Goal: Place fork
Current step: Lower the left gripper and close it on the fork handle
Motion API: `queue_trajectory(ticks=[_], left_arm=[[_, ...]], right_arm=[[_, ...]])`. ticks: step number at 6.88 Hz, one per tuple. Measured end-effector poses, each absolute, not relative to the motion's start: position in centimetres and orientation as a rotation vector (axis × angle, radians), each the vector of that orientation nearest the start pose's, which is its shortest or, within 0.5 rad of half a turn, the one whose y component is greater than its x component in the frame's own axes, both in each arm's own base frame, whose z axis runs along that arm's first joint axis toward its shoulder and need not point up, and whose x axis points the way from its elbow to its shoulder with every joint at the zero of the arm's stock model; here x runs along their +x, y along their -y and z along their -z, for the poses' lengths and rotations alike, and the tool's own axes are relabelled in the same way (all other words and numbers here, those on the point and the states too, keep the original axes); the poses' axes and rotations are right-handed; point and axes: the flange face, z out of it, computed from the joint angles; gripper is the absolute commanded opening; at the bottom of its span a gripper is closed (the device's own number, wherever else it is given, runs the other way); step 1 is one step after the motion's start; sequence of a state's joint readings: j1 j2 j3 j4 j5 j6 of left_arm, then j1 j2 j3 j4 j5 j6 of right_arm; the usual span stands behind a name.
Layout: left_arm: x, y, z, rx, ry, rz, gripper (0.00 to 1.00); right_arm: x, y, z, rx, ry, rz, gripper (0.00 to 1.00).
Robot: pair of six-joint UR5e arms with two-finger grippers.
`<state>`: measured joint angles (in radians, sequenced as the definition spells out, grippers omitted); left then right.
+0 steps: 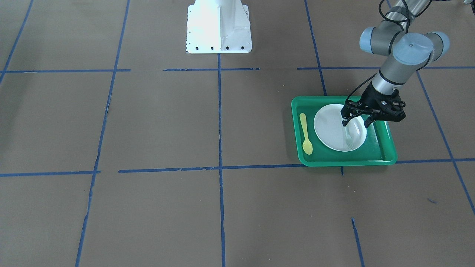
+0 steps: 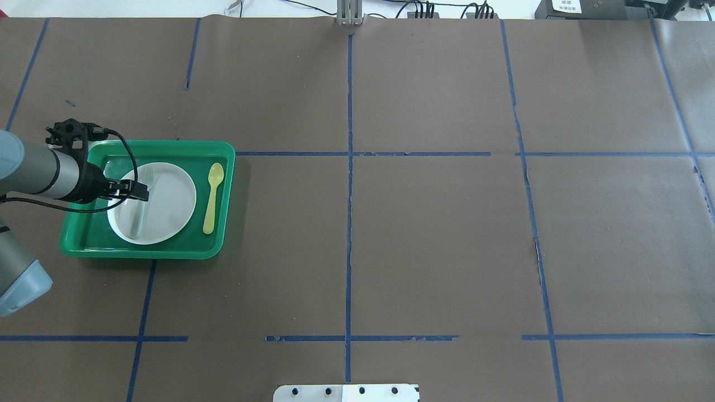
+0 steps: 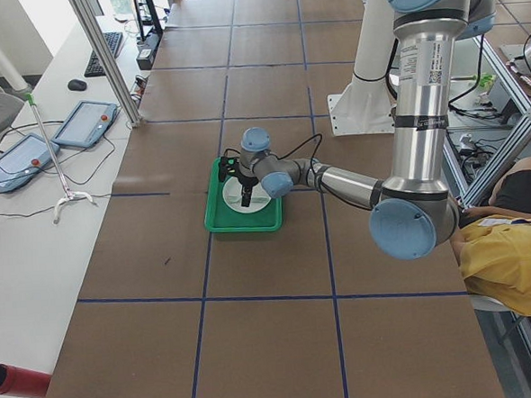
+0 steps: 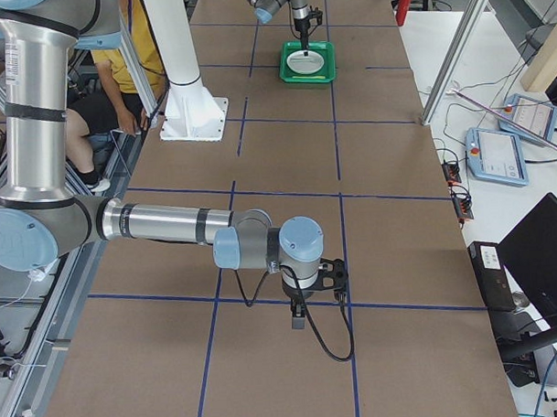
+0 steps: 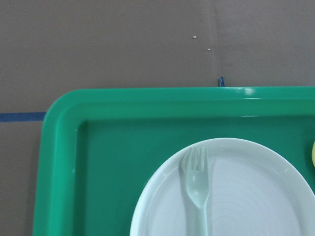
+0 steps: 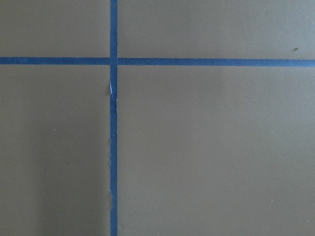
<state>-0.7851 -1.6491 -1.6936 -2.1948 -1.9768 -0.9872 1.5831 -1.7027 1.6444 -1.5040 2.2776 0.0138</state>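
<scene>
The pale plastic fork point(image 1: 349, 140) lies on the white plate point(image 1: 330, 129) in the green tray point(image 1: 345, 160), tines pointing away from the robot. It also shows in the overhead view point(image 2: 147, 177) and the left wrist view point(image 5: 198, 182). My left gripper point(image 1: 357, 122) hangs just over the plate above the fork's handle end, with its fingers spread apart and nothing between them. A yellow spoon point(image 1: 305, 133) lies in the tray beside the plate. My right gripper point(image 4: 299, 318) is far from the tray, low over the bare table; I cannot tell whether it is open or shut.
The white robot base point(image 1: 219, 26) stands at the table's middle, on the robot's side. Blue tape lines cross the brown table cover. The tray point(image 2: 167, 148) sits on the robot's far left. A seated person point(image 3: 512, 256) is beside the table.
</scene>
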Motion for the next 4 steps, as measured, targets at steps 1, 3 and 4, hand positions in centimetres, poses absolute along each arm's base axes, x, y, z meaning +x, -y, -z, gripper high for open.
queue_trajectory(ticks=[1,3,4], left_arm=[[33.41,45.44,-49.81,0.208,-0.87,0.007,0.79],[34.17,45.08,-50.04,0.198,-0.868,-0.005,0.42],[34.22,45.0,-50.17,0.195,-0.867,-0.007,0.44]], right_arm=[[7.4,43.51,-68.16,0.007,0.706,-0.022,1.0],[7.4,43.5,-68.16,0.007,0.707,-0.022,1.0],[7.39,43.5,-68.16,0.007,0.707,-0.022,1.0]])
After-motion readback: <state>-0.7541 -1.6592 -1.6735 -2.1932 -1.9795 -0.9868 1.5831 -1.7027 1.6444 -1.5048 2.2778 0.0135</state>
